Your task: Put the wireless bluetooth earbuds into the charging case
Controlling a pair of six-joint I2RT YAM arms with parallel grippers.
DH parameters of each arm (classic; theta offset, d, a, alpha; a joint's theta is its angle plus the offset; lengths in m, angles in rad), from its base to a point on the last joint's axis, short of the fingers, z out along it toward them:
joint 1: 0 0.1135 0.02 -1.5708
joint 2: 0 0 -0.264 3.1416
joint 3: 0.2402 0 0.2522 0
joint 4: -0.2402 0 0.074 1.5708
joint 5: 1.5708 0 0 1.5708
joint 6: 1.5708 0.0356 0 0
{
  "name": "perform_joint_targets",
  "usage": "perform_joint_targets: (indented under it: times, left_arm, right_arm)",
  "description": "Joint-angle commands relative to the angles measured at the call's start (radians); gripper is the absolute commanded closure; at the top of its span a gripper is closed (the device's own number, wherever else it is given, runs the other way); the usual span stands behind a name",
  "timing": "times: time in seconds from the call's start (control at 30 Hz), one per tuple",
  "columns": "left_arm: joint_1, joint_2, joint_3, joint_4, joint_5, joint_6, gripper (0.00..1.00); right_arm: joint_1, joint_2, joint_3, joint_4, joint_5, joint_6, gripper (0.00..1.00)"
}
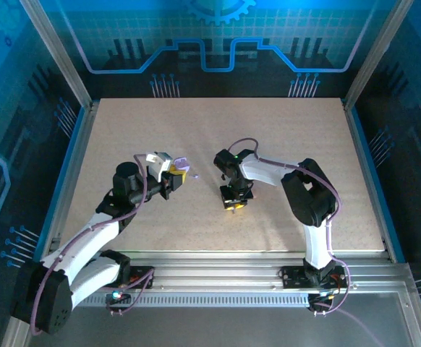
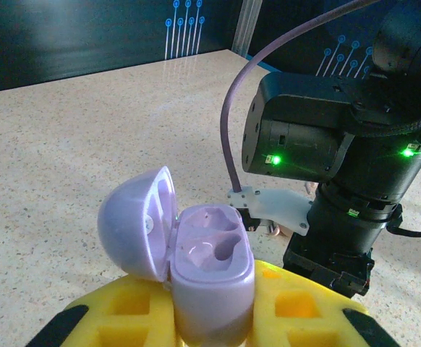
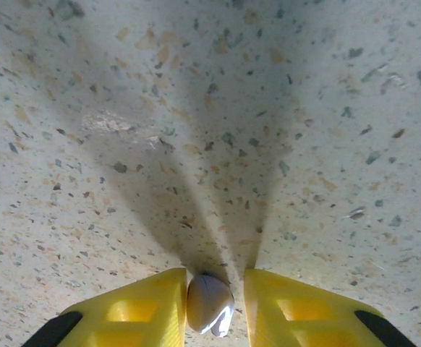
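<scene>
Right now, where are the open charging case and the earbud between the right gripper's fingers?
charging case [image 2: 212, 254], left wrist view, on the socket tray of its base.
earbud [image 3: 209, 303], right wrist view, on the middle of its pale rounded body.

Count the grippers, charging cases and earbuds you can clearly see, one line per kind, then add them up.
grippers: 2 (left gripper, right gripper)
charging case: 1
earbud: 1
Total: 4
</scene>
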Motion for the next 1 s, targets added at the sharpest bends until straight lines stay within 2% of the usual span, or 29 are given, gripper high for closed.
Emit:
perform_joint_targets:
  times: [0.0, 0.33, 0.67, 0.97]
  left_arm:
    - [-0.009, -0.013, -0.006, 0.003, -0.006, 0.010, 0.82]
    - [-0.010, 0.009, -0.011, 0.020, 0.002, -0.002, 0.82]
    - [-0.043, 0.095, -0.013, 0.101, 0.023, -0.039, 0.83]
    - [-0.095, 0.174, -0.029, 0.196, -0.009, -0.054, 0.84]
  right_arm:
    - [0.019, 0.032, 0.003, 0.007, 0.014, -0.002, 0.76]
    - [0.026, -0.057, -0.057, 0.059, 0.062, 0.033, 0.80]
    - [0.016, -0.251, -0.218, 0.241, 0.099, 0.109, 0.81]
    - [0.006, -0.368, -0.290, 0.379, 0.119, 0.118, 0.82]
